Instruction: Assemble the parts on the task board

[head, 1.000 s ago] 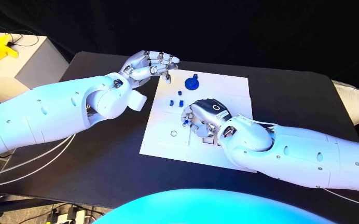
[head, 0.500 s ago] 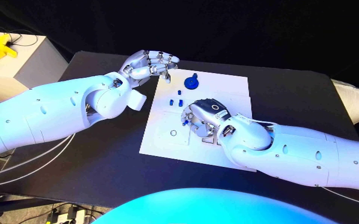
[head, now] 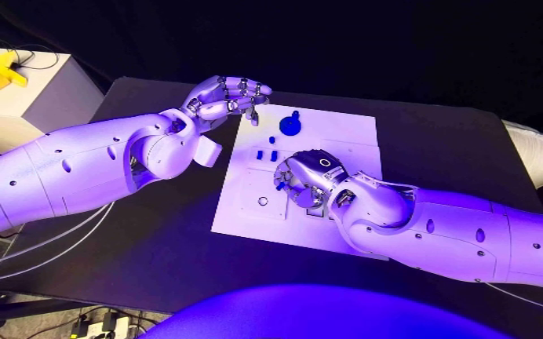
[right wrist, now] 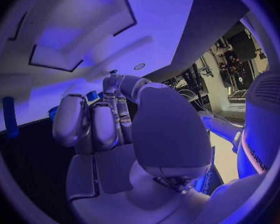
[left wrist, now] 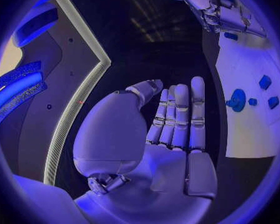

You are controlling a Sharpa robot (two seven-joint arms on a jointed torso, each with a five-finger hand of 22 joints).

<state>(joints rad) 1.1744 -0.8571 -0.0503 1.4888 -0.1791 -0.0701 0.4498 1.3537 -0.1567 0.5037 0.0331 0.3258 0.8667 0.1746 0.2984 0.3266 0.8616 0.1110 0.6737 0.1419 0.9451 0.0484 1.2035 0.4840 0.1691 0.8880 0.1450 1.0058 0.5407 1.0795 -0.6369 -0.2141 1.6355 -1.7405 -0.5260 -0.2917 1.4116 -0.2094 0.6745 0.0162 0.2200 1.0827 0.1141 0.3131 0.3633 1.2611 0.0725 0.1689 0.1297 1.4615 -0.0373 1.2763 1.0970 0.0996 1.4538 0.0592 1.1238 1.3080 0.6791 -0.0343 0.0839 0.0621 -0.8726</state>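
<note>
Hovering over the task board (head: 351, 131), the right hand (head: 307, 176) curls, contents unclear; left hand (head: 227, 97) curled empty. Blue parts (head: 291, 125) look light, rigid; pinch their edges.

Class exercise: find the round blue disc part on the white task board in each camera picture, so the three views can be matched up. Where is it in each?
Head view: the round blue disc part lies near the task board's far edge, just right of the left hand.
Left wrist view: the disc lies on the board, beyond the fingertips.
Right wrist view: I cannot pick it out.
Shared landmark: the white task board.
</note>
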